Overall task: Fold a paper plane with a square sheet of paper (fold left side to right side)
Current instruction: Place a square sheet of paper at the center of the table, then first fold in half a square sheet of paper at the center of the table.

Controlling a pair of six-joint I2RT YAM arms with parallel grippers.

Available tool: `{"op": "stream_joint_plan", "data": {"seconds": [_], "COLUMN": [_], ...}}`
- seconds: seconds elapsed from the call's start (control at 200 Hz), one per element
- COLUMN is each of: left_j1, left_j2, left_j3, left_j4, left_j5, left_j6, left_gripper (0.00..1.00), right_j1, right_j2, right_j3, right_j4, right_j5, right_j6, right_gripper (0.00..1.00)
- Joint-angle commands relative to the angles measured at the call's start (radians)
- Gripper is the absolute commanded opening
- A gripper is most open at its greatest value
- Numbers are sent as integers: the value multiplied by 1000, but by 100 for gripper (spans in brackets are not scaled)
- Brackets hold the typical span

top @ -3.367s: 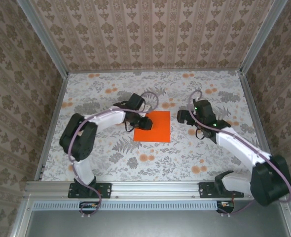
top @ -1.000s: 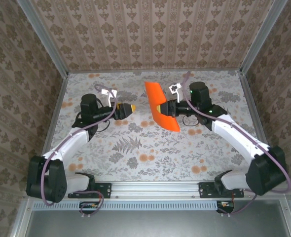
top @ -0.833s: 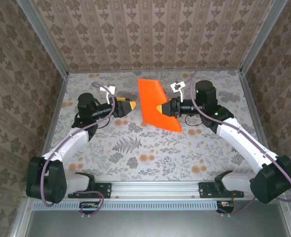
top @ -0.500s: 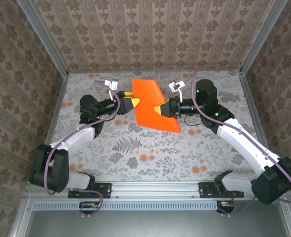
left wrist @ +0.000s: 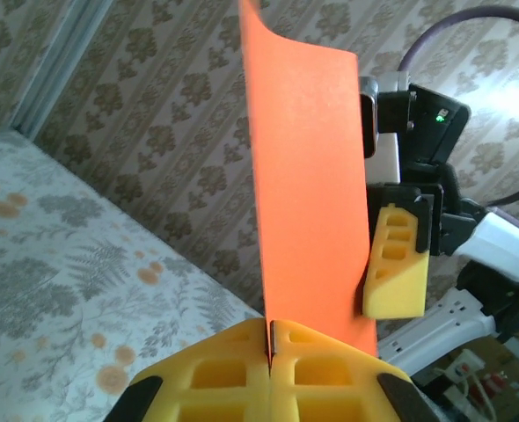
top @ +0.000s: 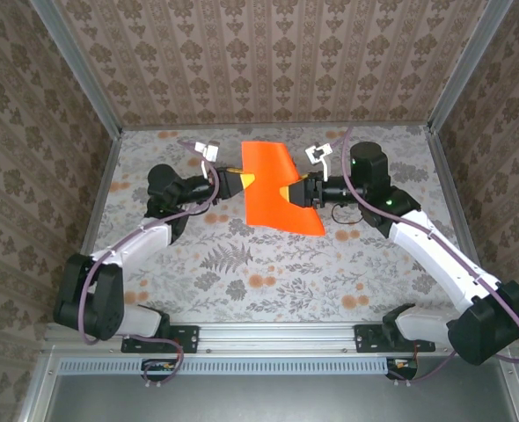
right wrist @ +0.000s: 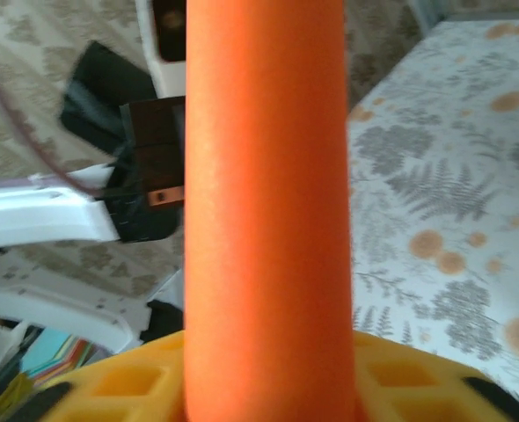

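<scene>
While the left pincer (left wrist: 271, 345) is clamping the raised square sheet of paper (top: 271, 185), seemingly mid-handover, the right pincer (top: 293, 192) is touching it; whether it is gripping, I cannot tell. Folding is calling for laying it flat.

The surface (top: 268, 264) carries a pale floral covering of grey ferns and small orange flowers, with an aluminium rail (top: 268, 332) along its near edge.

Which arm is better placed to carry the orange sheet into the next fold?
Left, probably. The left gripper is shut on an edge of the square sheet of paper. The right gripper is at the sheet too, but the paper hides its jaws.
</scene>
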Motion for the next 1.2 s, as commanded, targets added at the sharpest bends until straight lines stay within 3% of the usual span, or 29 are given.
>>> {"op": "stream_joint_plan", "data": {"seconds": [0.0,0.155,0.3,0.445,0.55,0.855,1.0,1.195], "left_j1": [-10,-36,-40,-44,-34,1,27,29], "left_j2": [-74,-100,-53,27,97,201,197,196], "left_j3": [7,-13,-93,-164,-181,-153,-153,-130], "left_j4": [-294,-587,-593,-573,-602,-718,-738,-784], "left_j5": [-55,-174,-264,-352,-378,-391,-370,-352], "left_j6": [224,395,358,316,311,365,372,386], "left_gripper": [0,0,0,0,0,0,0,2], "right_j1": [-14,-26,-28,-27,-24,58,94,122], "right_j2": [-48,-87,-96,-65,-24,198,329,476], "right_j3": [-1,-58,-112,-168,-216,-291,-243,-169], "right_j4": [-143,-212,-235,-231,-191,-17,1,-29], "right_j5": [221,460,569,578,555,521,538,553], "right_j6": [-76,-100,-86,-47,3,134,148,158], "right_gripper": [49,67,79,82,73,30,21,17]}}
